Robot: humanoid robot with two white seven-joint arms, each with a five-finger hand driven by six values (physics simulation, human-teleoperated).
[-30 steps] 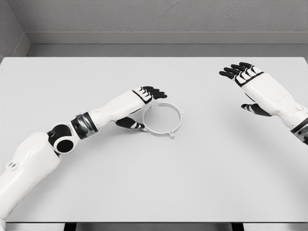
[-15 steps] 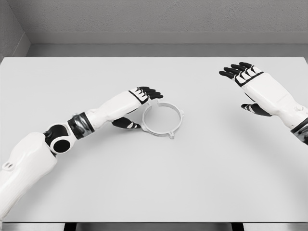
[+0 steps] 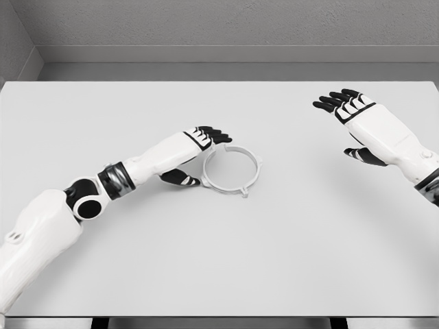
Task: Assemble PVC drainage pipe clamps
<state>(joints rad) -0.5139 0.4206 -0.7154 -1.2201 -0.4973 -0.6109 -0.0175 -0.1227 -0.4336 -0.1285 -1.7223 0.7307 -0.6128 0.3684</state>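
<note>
The left hand [image 3: 194, 152] reaches in from the picture's lower left and sits at the nine o'clock side of the pipe clamp ring [image 3: 232, 169], its dark fingers [image 3: 214, 133] stretched out over the ring's upper-left rim and the thumb [image 3: 180, 178] spread low beside the lower-left rim — open, closing on nothing that I can see, though whether a fingertip touches the rim is too fine to tell. The ring lies flat near the middle of the white table [image 3: 288, 260], a thin pale hoop with small lugs at about two, six and ten o'clock. It looks light and stiff, smooth plastic that would likely skid across the tabletop under a sideways push instead of lifting; the thin band gives little to pinch, so the sound hold is probably thumb outside and fingers inside the rim, or at a lug where there is more to grip. Room is generous — bare surface from the ring toward three and six o'clock, the table's edges well apart from it. The right hand [image 3: 357, 120] hovers at the picture's upper right, well apart from the ring, palm down, fingers loosely spread and empty.
</note>
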